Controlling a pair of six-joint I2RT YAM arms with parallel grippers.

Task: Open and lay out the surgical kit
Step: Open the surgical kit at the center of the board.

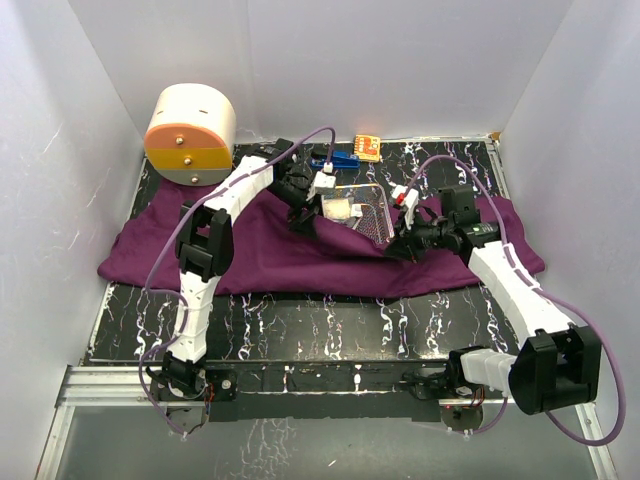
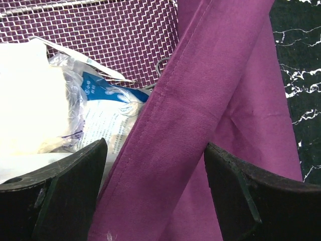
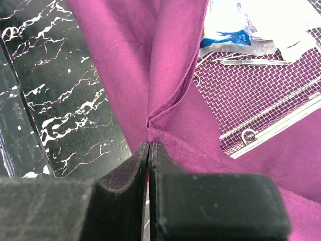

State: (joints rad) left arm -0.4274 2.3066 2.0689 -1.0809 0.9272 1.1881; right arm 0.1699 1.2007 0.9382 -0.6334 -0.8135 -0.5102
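The purple cloth wrap [image 1: 290,255] lies spread across the table with the silver wire-mesh tray [image 1: 368,208] on it. White gauze [image 1: 340,210] sits in the tray. My left gripper [image 2: 155,145] is open, its jaws straddling a raised fold of the cloth [image 2: 190,100] beside the gauze [image 2: 25,100] and a blue-printed packet [image 2: 108,110]. My right gripper [image 3: 149,143] is shut on a pinched corner of the cloth [image 3: 175,125] at the tray's near side. Steel tweezers [image 3: 251,62] rest on the mesh [image 3: 261,95] below a packet [image 3: 225,37].
A cream-and-orange round-topped drawer cabinet stands at the back left. A small orange item [image 1: 366,147] and a blue item [image 1: 340,160] lie behind the tray. White walls close in three sides. Black marbled tabletop [image 1: 300,320] shows in front of the cloth.
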